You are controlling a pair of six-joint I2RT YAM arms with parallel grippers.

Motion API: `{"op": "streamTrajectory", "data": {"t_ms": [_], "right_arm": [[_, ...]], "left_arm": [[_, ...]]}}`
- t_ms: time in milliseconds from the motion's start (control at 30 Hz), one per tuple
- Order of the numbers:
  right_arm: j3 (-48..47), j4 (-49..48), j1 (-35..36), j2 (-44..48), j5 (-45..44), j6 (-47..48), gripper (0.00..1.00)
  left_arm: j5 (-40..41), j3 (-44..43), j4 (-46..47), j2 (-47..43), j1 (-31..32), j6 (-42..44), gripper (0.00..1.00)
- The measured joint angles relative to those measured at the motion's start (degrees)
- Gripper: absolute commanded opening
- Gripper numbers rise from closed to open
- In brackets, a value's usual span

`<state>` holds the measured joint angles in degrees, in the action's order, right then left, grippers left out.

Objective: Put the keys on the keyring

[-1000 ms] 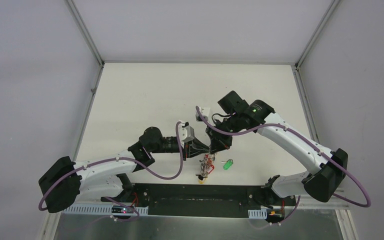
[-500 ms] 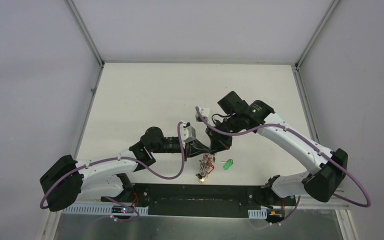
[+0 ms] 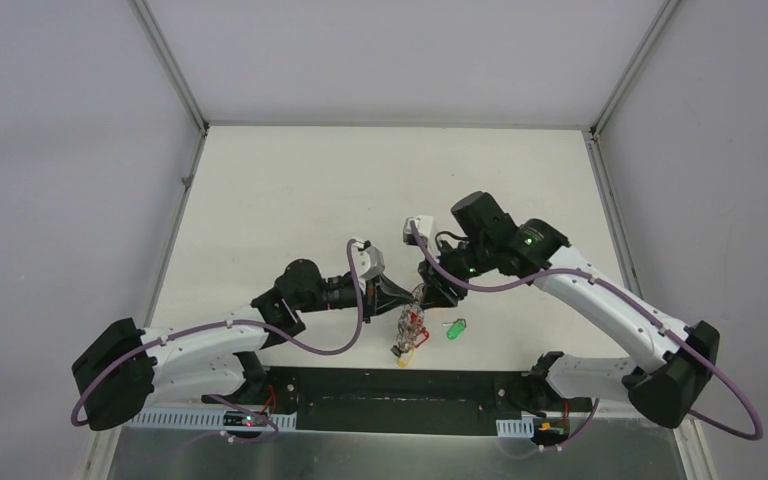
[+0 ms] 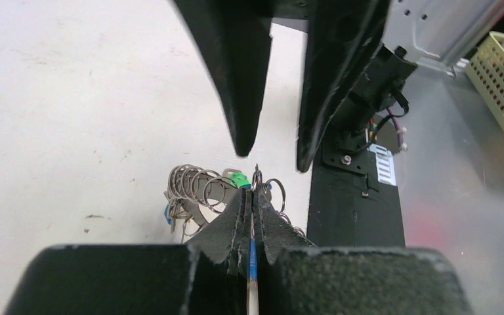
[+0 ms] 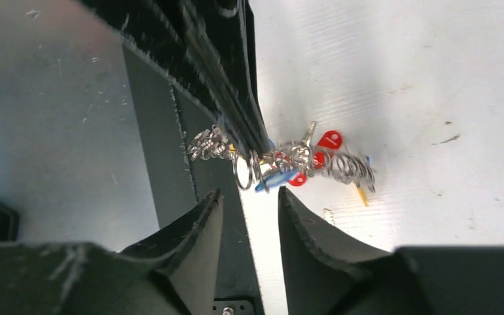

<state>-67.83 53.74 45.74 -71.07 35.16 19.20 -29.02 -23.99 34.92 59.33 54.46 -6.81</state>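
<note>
Left claw (image 4: 252, 197) pinched shut on the keyring (image 3: 412, 330), near centre of the worktop (image 3: 290, 200). Right claw (image 5: 249, 192) parted, empty, just beside it. Green-tagged key (image 3: 456, 328) lies loose to the right. My read: ring steadied, and next I fetch that key.

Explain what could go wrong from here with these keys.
The left fingers pinch the silvery metal keyring only by a thin edge at their tips; the bunch of tagged keys may twist or slip out.
The open right fingers stand close; closing might knock the ring.
The green-tagged metal key lies loose beside the bunch, which could sweep it away.
</note>
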Motion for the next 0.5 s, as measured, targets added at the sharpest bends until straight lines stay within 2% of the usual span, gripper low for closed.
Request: {"op": "streamTrajectory", "data": {"t_ms": [267, 500], "right_arm": [[6.5, -9.9, -2.3, 8.5, -2.3, -3.0, 0.39], [11.8, -20.2, -3.5, 14.0, -2.3, -5.9, 0.36]], "left_arm": [[6.7, 5.6, 6.7, -4.4, 0.0, -4.1, 0.0], [7.0, 9.1, 16.5, -5.8, 0.0, -3.9, 0.0]]}}
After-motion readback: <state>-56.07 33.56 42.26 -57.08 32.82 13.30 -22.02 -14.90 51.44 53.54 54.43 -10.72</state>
